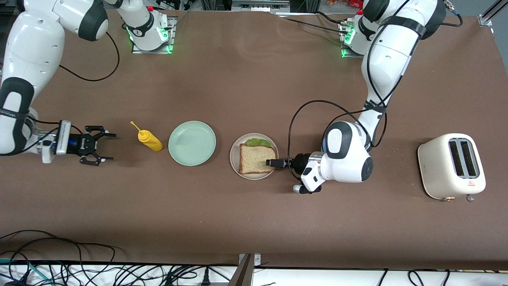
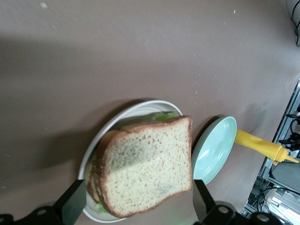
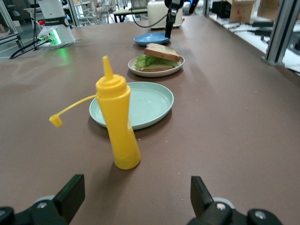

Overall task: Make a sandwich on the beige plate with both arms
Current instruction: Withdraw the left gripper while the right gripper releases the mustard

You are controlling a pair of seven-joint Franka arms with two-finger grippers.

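As seen from the front: sandwich [image 1: 257, 158] assembled on beige plate [image 1: 235, 155], mid-bench; left tool [image 1: 274, 162] open above it. Left wrist: top slice released. Right wrist: right tool [image 3: 136, 197] open, idle by mustard bottle [image 3: 117, 126]. Apparently complete.

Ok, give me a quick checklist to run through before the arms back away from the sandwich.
1. Sandwich sits on the beige plate, top slice on, lettuce between: ok.
2. Left gripper over the plate's rim toward the left arm's end, fingers open, nothing held: ok.
3. Left fingers clear of the bread: ok, they are above the slice.
4. Right gripper open and holding nothing, above the table beside the mustard bottle: ok.
5. Mustard bottle upright, cap off its tip: ok.
6. Mint plate apart from the beige plate: ok.
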